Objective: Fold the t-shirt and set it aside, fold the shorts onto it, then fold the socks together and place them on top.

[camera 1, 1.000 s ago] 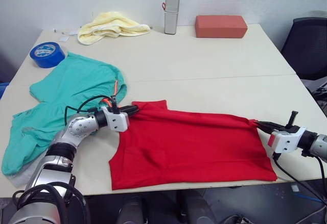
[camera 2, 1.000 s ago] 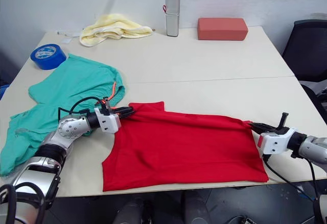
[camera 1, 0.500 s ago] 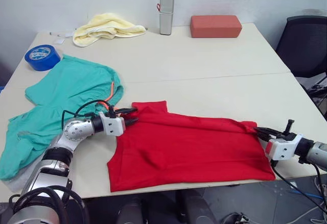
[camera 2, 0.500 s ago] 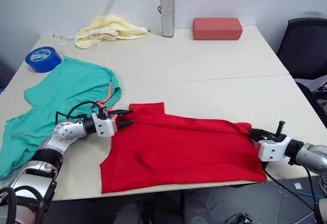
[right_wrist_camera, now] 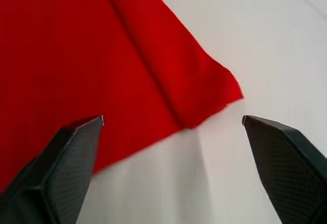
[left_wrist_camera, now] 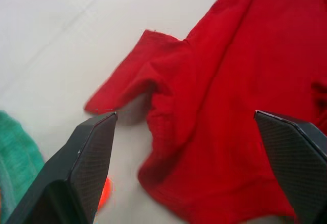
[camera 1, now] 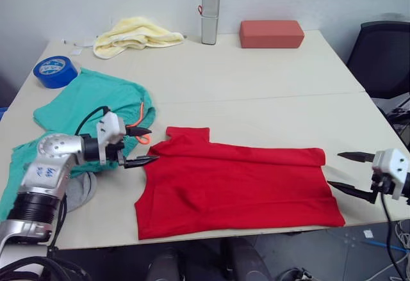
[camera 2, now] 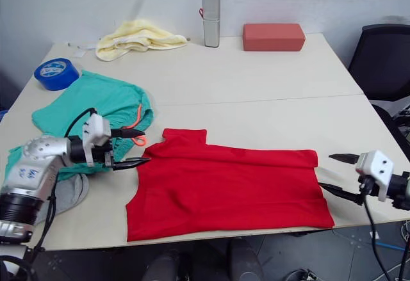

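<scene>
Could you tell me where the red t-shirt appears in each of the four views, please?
Left eye view: t-shirt flat at the table's near edge.
Right eye view: same place.
Left wrist view: sleeve and body ahead of the open pincer.
Right wrist view: folded corner.
Shared landmark: the cream table.

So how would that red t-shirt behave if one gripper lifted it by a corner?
The t-shirt would likely drape and sag, not hold shape: it lies flat with soft folds along its far edge. It looks light, thin fabric. Pushed, it would probably bunch rather than slide as one piece on the table. Both the left gripper and right gripper are open beside it.
</scene>
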You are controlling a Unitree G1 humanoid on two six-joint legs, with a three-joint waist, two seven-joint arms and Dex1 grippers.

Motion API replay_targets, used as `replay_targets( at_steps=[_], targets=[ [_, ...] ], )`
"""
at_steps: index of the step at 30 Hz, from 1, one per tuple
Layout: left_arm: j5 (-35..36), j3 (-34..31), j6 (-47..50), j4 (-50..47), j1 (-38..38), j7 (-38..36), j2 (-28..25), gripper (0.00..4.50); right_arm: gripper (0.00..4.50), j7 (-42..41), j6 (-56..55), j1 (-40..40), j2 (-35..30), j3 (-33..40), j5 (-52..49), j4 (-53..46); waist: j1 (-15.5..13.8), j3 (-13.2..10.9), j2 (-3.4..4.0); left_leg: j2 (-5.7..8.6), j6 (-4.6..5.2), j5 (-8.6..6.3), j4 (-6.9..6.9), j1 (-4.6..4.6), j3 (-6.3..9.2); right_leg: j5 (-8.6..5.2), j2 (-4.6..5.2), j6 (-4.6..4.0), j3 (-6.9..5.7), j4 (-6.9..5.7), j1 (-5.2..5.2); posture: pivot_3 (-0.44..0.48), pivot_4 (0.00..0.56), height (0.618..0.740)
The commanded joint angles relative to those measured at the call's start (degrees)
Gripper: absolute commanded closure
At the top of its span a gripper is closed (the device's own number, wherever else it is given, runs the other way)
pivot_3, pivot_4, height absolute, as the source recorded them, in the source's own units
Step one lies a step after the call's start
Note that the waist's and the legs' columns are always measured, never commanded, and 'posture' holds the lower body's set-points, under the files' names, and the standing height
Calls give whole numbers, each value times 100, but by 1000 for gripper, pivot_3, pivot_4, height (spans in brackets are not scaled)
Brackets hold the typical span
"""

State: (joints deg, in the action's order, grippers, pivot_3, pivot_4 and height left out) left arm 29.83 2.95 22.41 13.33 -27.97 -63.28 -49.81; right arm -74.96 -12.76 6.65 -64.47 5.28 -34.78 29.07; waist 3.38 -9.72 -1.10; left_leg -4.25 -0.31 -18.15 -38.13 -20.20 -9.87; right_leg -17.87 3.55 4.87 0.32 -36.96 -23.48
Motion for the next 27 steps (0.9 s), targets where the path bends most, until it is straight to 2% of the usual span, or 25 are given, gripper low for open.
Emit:
replay_targets(
  at_steps=[1,4,7,10,13,17,22,27],
  targets=[
    [67,148,1832,6,-617,427,128,0,24,-40,853,334,32,200,-15,-289,-28,-3,-6,2,0,0,-1,0,1,0,-6,-1,-3,0,0,0,150,740],
    [149,326,3275,490,-1434,626,596,0,24,44,1464,880,269,6,242,-234,-94,-5,-9,24,2,0,-3,-6,1,0,-13,1,-10,-2,-6,0,150,740],
    [22,416,3944,937,-1981,759,964,0,24,46,2026,1358,451,-168,537,-54,-158,-5,-10,43,6,-2,-7,-17,-9,-1,-12,7,-20,-3,-21,0,150,740],
    [-102,410,4648,1771,-2668,1039,1433,0,24,56,2892,2191,646,-474,893,536,-165,-8,-13,45,5,-4,-11,-26,-11,-4,-11,10,-22,-4,-29,0,150,740],
    [-315,594,4861,2304,-3035,985,1638,0,24,-31,2802,2836,737,-730,1477,1209,-162,-9,-13,50,5,-4,-14,-31,-14,-4,-11,10,-32,-7,-36,0,150,740],
    [-473,230,4796,3308,-3494,1388,2101,0,24,-440,2933,3593,788,-1116,2105,2019,-158,-10,-11,50,3,-5,-12,-33,-17,-4,-11,11,-36,-8,-40,0,150,740],
    [-559,-271,4673,4161,-3814,1756,2448,0,24,-826,2878,4082,880,-1431,2712,2610,-159,-10,-11,52,1,-6,-20,-34,-18,-4,-6,11,-38,-14,-41,0,150,740],
    [-719,-447,4514,4414,-3844,1883,2605,0,24,-891,2613,4244,980,-1468,3076,2930,-159,-9,-11,53,-4,-8,-26,-34,-18,-3,-5,12,-41,-22,-41,0,150,740]
  ],
)
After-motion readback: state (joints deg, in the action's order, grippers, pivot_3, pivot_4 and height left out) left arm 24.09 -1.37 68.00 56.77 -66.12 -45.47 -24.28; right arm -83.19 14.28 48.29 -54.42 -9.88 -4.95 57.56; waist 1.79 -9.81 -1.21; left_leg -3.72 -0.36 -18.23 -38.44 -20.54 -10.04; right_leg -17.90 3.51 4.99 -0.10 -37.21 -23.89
